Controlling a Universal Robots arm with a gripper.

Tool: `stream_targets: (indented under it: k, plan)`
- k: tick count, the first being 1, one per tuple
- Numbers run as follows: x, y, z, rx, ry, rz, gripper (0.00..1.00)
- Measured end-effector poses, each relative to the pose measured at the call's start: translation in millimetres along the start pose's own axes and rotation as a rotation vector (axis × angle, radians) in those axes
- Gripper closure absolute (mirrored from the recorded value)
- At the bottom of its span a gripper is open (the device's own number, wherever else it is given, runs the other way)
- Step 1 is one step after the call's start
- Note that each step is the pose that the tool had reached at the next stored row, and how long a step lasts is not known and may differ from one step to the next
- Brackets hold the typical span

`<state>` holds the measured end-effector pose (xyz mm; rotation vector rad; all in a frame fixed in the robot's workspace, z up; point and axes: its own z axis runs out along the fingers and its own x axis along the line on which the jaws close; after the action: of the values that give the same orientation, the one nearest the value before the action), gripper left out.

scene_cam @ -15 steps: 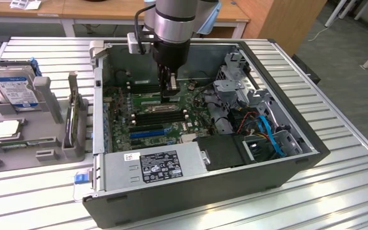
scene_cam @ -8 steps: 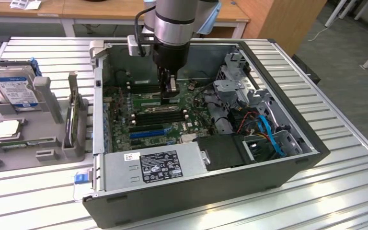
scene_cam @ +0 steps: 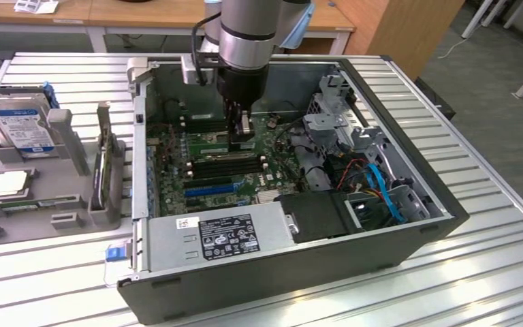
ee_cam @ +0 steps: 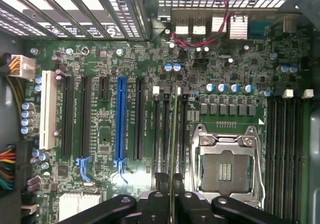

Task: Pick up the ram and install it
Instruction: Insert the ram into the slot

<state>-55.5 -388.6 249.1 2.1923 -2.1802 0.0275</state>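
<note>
Gripper (scene_cam: 240,139) sits inside the open PC case (scene_cam: 289,279), jaws pinching the ram (ee_cam: 173,134) edge-on over the black memory slots (scene_cam: 229,163), roughly 12 o'clock from the labelled power supply (scene_cam: 216,235) in the exterior view.

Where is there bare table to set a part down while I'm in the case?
Bare slats of the table lie at the exterior view's right of the computer case and on the camera side of the grey fixture. Crowded: the case interior, where the gripper holds the ram over the motherboard, beside blue cables.
</note>
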Motion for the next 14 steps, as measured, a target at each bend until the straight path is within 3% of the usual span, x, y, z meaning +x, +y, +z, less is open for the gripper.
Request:
stream_targets:
  k: [6, 14]
  plan:
    - [-0.4, -0.7, 10.4, 0.0000, 0.0001, 0.000, 0.86]
    - [0.4, -4.0, 10.8, 0.0001, 0.0000, -0.001, 0.86]
